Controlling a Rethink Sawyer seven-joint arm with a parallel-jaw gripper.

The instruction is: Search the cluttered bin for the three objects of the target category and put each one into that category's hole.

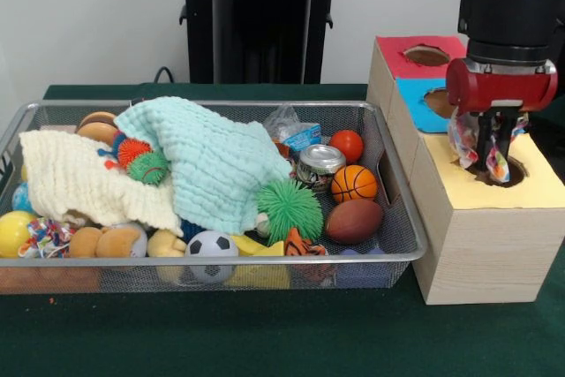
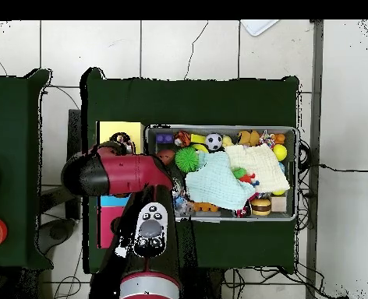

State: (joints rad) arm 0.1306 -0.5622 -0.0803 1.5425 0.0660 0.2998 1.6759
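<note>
While the red and black arm (image 1: 508, 6) reached down at the right of the front view, its gripper (image 1: 491, 152) hung over the hole in the yellow section (image 1: 521, 184) of the wooden sorting box (image 1: 477, 245), closed on a patterned cloth toy (image 1: 468, 139) whose lower end dipped into that hole. Behind the yellow section sat a blue section (image 1: 415, 103) and a red section (image 1: 402, 57), each with its own hole. Just beside the box on the green bench (image 1: 265, 333) stood the wire mesh bin (image 1: 402, 218), heaped with things: a pale green cloth (image 1: 212, 161) and a cream cloth (image 1: 75, 178) draped over the middle and left, a spiky green ball (image 1: 290, 209), a small basketball (image 1: 354, 183), a brown football (image 1: 353, 221), a red ball (image 1: 347, 145), a tin can (image 1: 320, 163), a soccer ball (image 1: 212, 249) and a yellow ball (image 1: 13, 231) near the front rim. From overhead, the arm (image 2: 117, 173) covered most of the box, leaving the yellow end (image 2: 109, 132) and parts of the blue and red sections visible next to the bin (image 2: 296, 175).
</note>
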